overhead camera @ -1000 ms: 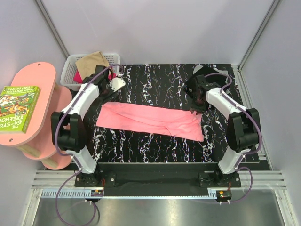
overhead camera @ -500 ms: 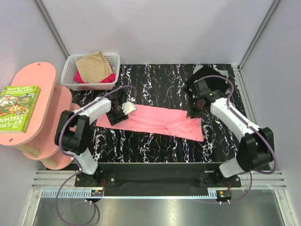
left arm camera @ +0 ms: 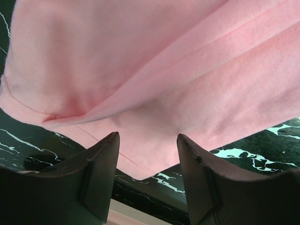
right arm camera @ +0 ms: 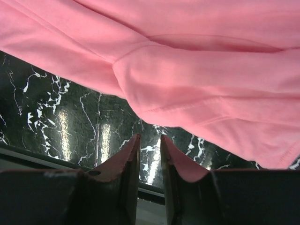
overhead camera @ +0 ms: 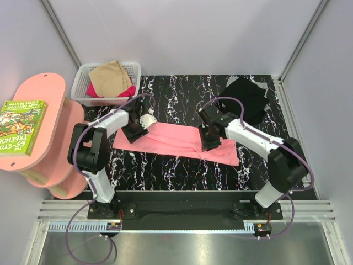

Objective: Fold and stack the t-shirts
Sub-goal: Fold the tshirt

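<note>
Salmon pink t-shirt [overhead camera: 176,142], a long band apparently awaiting cross-folding; over it we hold left gripper [left arm camera: 147,137] wide, right gripper [right arm camera: 150,137] narrow, both empty.

Magenta tee [overhead camera: 128,91] mostly under tan tee [overhead camera: 110,74]

To your left, a white plastic mesh basket [overhead camera: 134,69] sits at the back-left corner of the black, white-veined marble-patterned tabletop [overhead camera: 176,91]. Beside the table stands a pink round-ended three-tier shelf [overhead camera: 41,91], with a green illustrated paperback book [overhead camera: 22,126] lying flat on its top tier.
</note>
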Controlling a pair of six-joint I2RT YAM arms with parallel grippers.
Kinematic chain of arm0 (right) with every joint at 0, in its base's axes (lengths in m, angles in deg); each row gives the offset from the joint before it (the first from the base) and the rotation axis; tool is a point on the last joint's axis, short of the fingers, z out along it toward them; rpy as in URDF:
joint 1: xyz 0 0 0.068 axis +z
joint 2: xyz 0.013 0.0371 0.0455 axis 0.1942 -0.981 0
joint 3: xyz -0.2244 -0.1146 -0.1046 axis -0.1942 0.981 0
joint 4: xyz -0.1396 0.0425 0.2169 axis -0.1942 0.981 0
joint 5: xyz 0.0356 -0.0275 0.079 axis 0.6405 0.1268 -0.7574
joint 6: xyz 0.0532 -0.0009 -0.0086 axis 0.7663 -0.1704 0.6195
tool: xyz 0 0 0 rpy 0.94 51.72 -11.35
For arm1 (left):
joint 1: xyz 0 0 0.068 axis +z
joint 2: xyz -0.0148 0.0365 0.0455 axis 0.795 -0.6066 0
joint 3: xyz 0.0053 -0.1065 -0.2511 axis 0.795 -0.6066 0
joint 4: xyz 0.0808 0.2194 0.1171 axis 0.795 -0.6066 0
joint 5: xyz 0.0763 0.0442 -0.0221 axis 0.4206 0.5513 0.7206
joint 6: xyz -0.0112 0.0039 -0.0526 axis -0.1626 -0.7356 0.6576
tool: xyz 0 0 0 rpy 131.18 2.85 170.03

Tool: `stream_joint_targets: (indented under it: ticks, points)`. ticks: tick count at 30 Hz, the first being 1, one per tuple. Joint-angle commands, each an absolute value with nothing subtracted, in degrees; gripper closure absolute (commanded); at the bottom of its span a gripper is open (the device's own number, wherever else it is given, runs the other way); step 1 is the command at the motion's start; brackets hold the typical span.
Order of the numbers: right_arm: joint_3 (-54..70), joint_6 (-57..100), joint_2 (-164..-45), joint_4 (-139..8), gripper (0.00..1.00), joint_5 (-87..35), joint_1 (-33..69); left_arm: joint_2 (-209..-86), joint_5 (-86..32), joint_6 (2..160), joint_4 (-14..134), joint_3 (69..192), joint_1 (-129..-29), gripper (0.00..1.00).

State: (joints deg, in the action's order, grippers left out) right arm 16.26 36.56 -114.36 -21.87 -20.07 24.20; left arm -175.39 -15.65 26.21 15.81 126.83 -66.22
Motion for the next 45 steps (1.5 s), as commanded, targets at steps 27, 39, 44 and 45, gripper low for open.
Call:
stream_joint_targets:
  ticks: [27,39,44,45]
  points:
    - [1.77,39.46,-134.95,-28.46,0.76,-18.69,31.25,-171.18,-18.13,26.19,18.32,123.36,-64.26,0.44]
    - [0.97,38.93,-136.45,-28.11,0.78,-16.14,30.64,-173.1,-18.13,26.53,19.99,123.27,-63.29,0.45]
    - [0.71,38.85,-136.1,-27.93,0.79,-15.7,30.46,-175.04,-18.13,26.98,21.57,122.22,-63.29,0.46]
    - [0.71,38.93,-136.1,-28.02,0.79,-15.61,30.29,-175.56,-18.13,26.89,22.01,121.78,-63.29,0.46]
